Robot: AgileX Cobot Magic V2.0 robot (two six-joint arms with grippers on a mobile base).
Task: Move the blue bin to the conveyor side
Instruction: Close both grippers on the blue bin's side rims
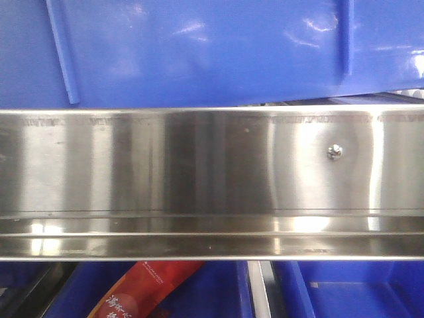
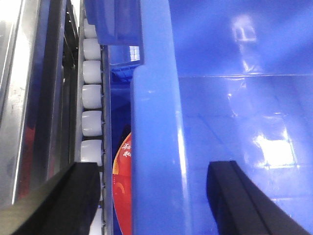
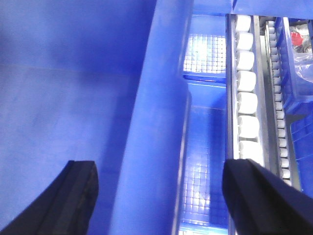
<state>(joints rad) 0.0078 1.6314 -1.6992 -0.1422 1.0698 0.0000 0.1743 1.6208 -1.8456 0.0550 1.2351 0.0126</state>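
Right now my left pincer (image 2: 151, 169) and right pincer (image 3: 159, 166) each gape wide astride a wall of the bin (image 2: 156, 98), gripping nothing. The rim runs straight ahead between the jaws, one inside, one outside; neither arm is nearer. Glossy blue, thick-rimmed, it sits beside white rollers (image 2: 92, 73). A conveyor shows.

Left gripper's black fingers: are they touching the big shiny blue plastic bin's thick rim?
Apart. The left wrist view shows the left gripper open astride the blue bin's rim, a clear gap beside each finger.
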